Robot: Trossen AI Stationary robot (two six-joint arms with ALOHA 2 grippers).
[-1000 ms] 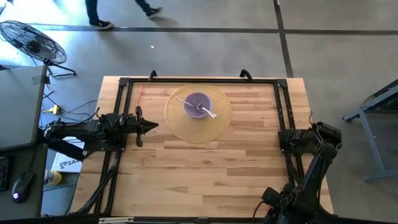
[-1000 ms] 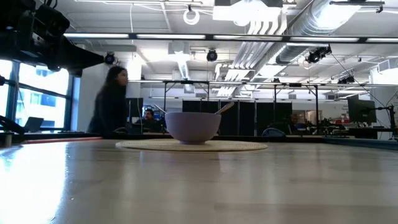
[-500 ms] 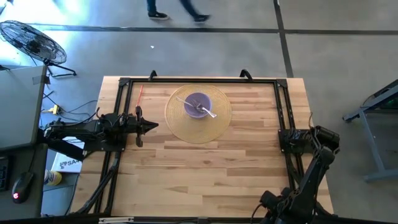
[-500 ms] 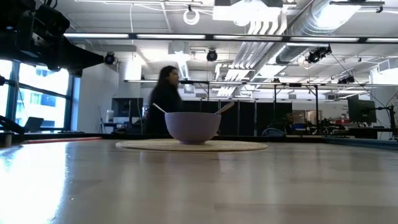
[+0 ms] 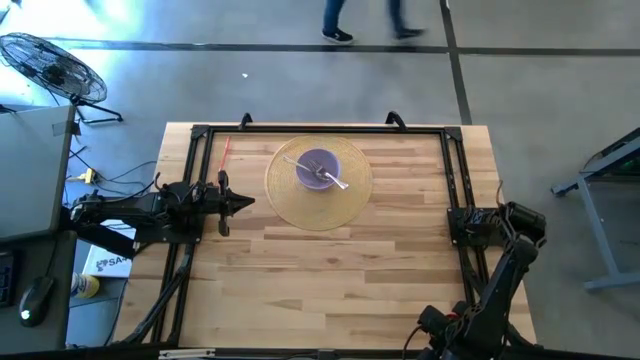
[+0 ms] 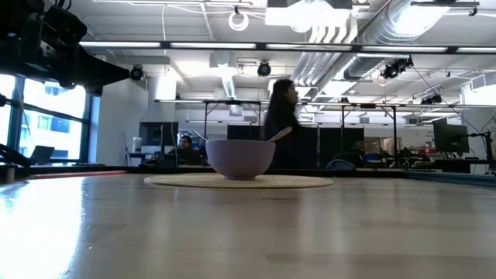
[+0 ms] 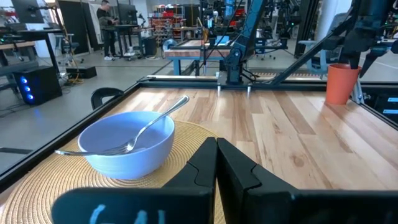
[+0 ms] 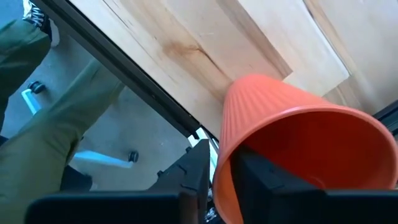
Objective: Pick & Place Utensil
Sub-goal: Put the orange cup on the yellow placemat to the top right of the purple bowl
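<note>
A pale blue bowl (image 5: 318,168) stands on a round woven mat (image 5: 285,205) at the table's far middle. A metal fork (image 7: 146,127) lies in the bowl with its handle leaning on the rim; a second handle (image 7: 65,151) sticks out on the other side. An orange ribbed cup (image 7: 341,83) stands at the table's right edge, under my right arm. My right gripper (image 8: 217,171) is closing on the cup from above. My left gripper (image 5: 246,202) waits shut at the left edge, level, pointing at the mat. My right gripper is closing on the orange cup at its rim wall (image 8: 221,177), one finger (image 8: 194,168) outside and the other (image 8: 261,174) inside the cup. The fingers come from above, pointing down. Whether the cup's base rests on the table, I cannot tell.
A black frame rail (image 5: 455,180) runs along the table's right side next to the cup, and another (image 5: 200,170) along the left. Bare wood lies between the mat and the near edge. A person (image 5: 365,18) walks on the floor beyond the far edge.
The person beyond the far edge has walked from left to right. The bowl, the utensils and the left arm have kept still.
</note>
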